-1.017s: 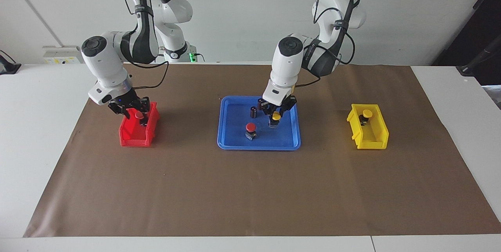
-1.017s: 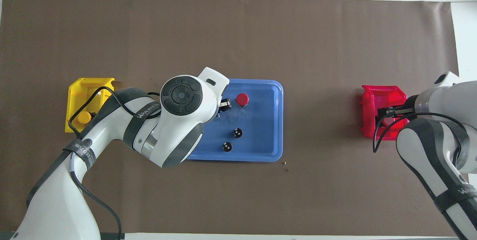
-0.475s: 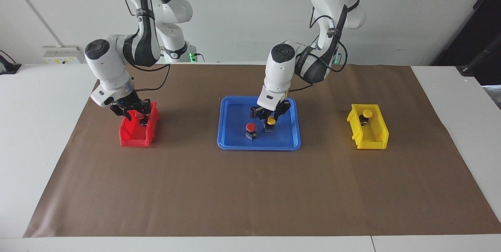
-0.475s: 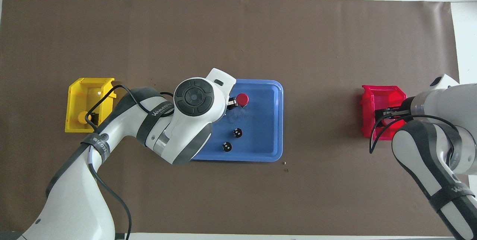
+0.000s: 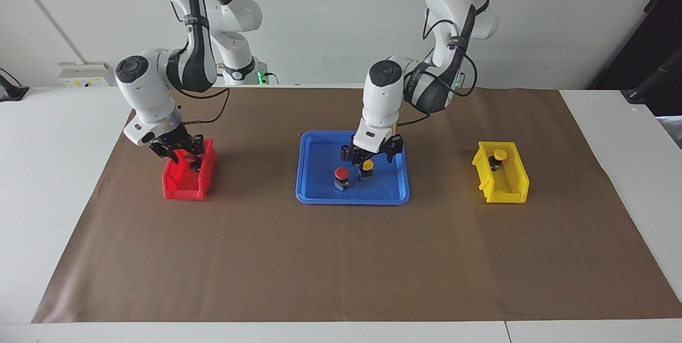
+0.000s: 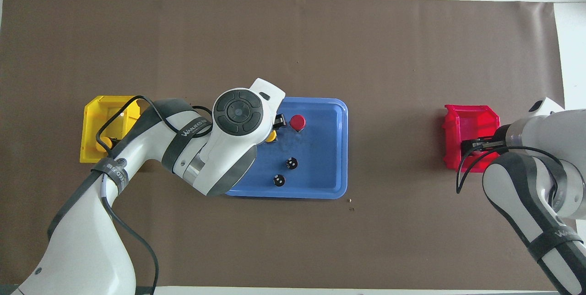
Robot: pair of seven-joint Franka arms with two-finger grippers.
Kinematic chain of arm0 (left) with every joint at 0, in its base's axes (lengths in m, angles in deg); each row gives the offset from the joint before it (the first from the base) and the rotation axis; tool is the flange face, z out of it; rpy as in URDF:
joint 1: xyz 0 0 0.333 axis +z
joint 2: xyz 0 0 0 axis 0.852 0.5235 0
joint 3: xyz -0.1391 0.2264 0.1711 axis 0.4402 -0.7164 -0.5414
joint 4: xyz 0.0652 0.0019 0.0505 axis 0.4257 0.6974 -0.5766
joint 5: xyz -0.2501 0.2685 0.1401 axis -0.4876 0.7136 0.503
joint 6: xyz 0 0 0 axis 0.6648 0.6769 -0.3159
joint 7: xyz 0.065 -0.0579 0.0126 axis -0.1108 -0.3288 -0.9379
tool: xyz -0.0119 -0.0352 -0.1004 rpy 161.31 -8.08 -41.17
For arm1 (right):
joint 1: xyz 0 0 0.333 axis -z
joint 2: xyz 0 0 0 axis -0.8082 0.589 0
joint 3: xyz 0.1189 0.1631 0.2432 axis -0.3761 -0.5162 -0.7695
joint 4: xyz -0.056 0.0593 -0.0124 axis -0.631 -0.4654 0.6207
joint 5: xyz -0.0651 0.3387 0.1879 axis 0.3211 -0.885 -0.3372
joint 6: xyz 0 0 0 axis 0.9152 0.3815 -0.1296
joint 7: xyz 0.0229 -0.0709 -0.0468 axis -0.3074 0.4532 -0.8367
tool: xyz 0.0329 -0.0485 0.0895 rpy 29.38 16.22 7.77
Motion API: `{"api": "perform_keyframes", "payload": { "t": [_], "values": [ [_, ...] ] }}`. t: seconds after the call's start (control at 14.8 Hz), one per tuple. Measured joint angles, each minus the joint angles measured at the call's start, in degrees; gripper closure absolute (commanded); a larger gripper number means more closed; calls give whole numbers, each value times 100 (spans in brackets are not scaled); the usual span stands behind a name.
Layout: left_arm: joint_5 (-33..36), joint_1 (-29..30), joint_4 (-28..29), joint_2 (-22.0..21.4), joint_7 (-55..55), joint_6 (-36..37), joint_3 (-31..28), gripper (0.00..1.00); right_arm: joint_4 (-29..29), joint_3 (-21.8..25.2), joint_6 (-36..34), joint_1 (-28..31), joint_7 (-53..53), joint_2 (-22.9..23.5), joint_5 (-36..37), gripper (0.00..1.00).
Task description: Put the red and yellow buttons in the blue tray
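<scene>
The flat rectangular blue plastic tray (image 5: pixel 314 194) with its low rim lies mid-table on the brown paper, and two of the four buttons stand in it side by side: a push button with a round red cap on a dark boxy base (image 5: pixel 341 177) and, just beside it toward the left arm's end, a push button with a round yellow cap (image 5: pixel 367 167). Two small dark capless cylinders (image 6: pixel 285 171) sit in the same tray, nearer to the robots. The left gripper (image 5: pixel 371 157) hangs right over the yellow-capped button with its fingers spread apart to either side of the cap, so the button looks set down and let go. To finish this step well, the left gripper should rise straight up until its fingertips clear the cap, without swinging sideways, since the red-capped neighbour and the cylinders stand close enough to be knocked. The second yellow-capped button (image 5: pixel 498 155) waits in the small yellow plastic bin (image 5: pixel 506 191) at the left arm's end. At the other end the right gripper (image 5: pixel 181 154) reaches into the small red plastic bin (image 5: pixel 181 186) around the second red-capped button (image 5: pixel 188 156); whether its fingers already clamp the button I cannot tell. It should grip squarely on the base before lifting.
</scene>
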Motion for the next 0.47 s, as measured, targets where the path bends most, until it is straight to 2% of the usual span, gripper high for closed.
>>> {"api": "perform_keyframes", "payload": {
  "t": [0.2, 0.27, 0.47],
  "values": [
    [13, 552, -399, -221, 704, 711, -31, 0, 30, -18, 8, -4, 1, -6, 0, 70],
    [-7, 790, -573, -321, 1042, 1008, -35, 0, 31, -22, 8, -5, 1, -7, 0, 75],
    [-187, 1542, -1071, -644, 2469, 1867, -66, 0, -68, -25, -24, -5, 137, -17, 0, 76]
  ]
}}
